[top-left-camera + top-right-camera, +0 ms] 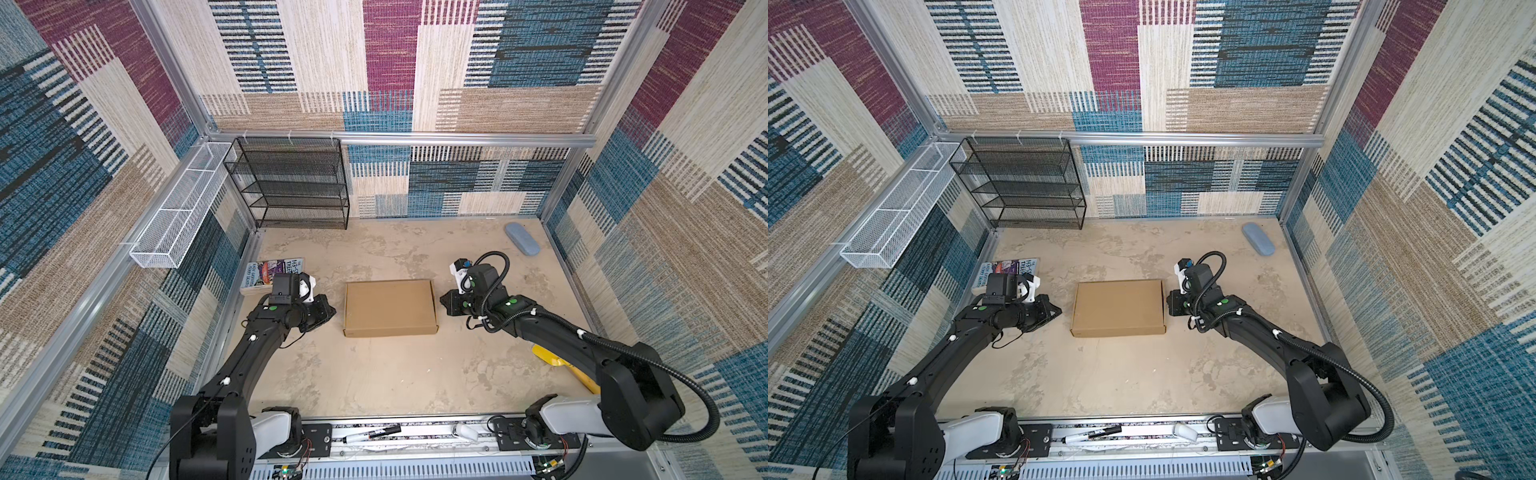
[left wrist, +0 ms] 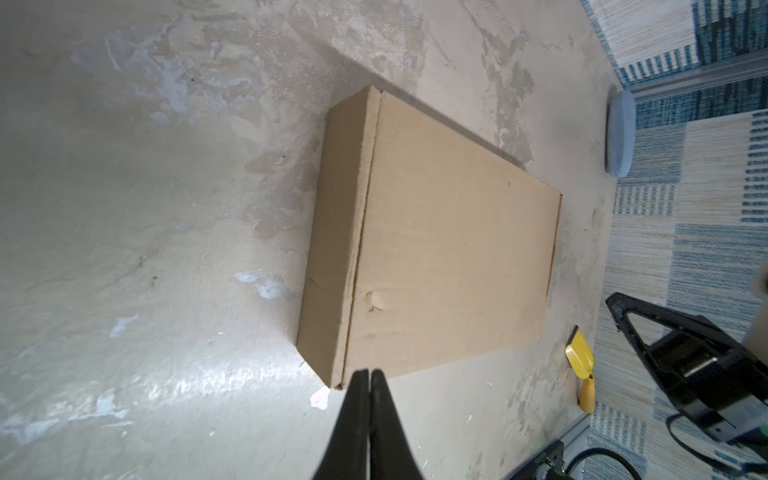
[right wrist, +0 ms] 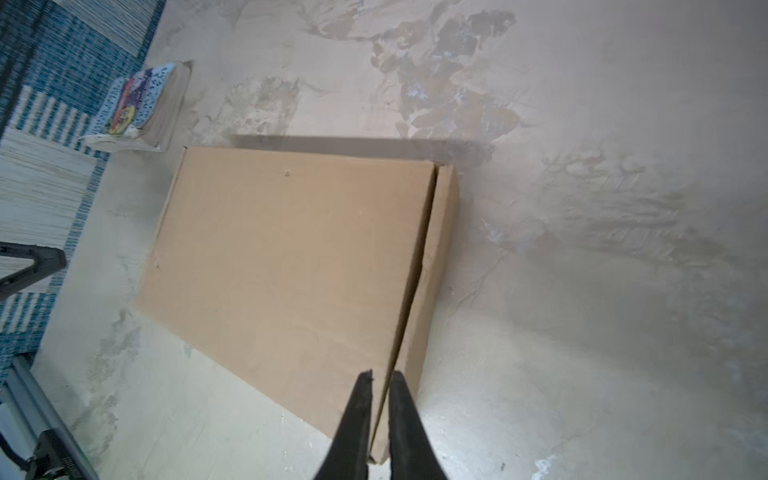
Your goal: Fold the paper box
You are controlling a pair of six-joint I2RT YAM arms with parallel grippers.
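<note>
Paper box [image 1: 390,307] lies in the middle of the bench [image 1: 374,374], long sides parallel to the near edge, lid flat and walls up. The right wrist view shows an open gap between the lid's edge and a side wall; the left wrist view shows a tight seam, with one small dent by that seam [image 2: 376,299]. No loose flap or tab shows anywhere. I judge the folding done, or all but done.

Left gripper [image 1: 332,311] sits just beside the box's left short side, with a strip of bare bench between. Its fingers [image 2: 359,399] are pressed together on nothing.

Right gripper [image 1: 442,300] mirrors it at the right short side. A thin slit shows between its fingers [image 3: 401,399], with the box's corner seam behind it. I cannot tell whether it is fully clenched or nipping the card edge. Nor can I tell from both top views whether the tip touches the wall.

Why so: I read the arms flanking the two ends, low and level, as leaving the lid clear while keeping both end walls in reach. Closed fingers make a blunt point, good for pressing a wall or tab home, not for grasping.

Clutter is out of the way:
- Book [image 1: 270,270] by the left edge, behind the left wrist and well apart from the box.
- Blue case [image 1: 522,239] in the far right corner.
- Yellow scoop [image 1: 548,357] near the right edge, partly under the right arm.

Next I would check that the tabs are seated. The risk is that a light box slides if pushed from one side only, so brace it with the opposite arm.
</note>
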